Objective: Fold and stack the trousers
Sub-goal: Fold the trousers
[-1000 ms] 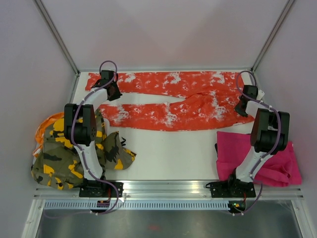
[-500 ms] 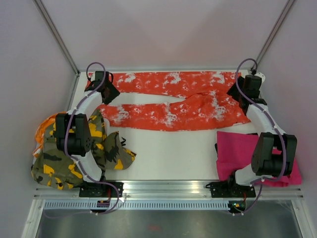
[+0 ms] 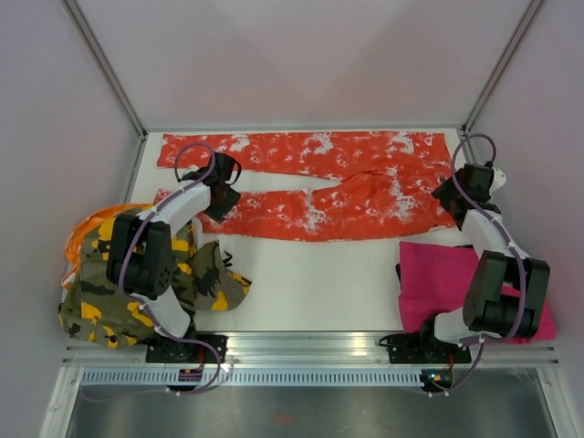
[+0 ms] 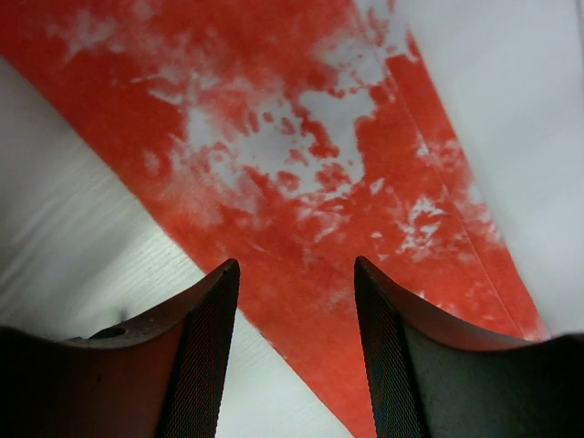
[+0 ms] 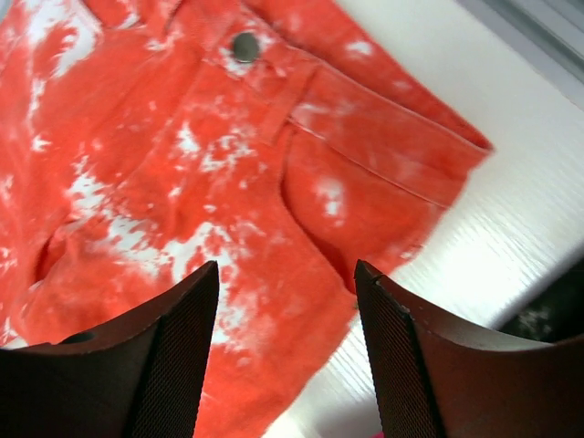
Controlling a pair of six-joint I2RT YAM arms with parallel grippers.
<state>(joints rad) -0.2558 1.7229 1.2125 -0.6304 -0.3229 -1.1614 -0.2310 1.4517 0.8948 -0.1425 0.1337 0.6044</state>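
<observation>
While left gripper (image 4: 297, 265) and right gripper (image 5: 287, 266) gape empty, orange trousers (image 3: 365, 196) lie partly hidden.

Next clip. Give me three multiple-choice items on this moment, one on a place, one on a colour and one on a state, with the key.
1. Where does the camouflage pair lie?
A. near left
B. far right
C. middle

2. What colour is the near-right pair?
A. blue
B. magenta pink
C. black

3. How do the fingers of the left gripper stand?
A. shut on cloth
B. open and empty
C. out of view

Key:
1 A: the top view shows it heaped at the near left.
2 B: it is plain pink in the top view.
3 B: the left wrist view shows a clear gap between the fingers, above the orange-red trousers.
</observation>
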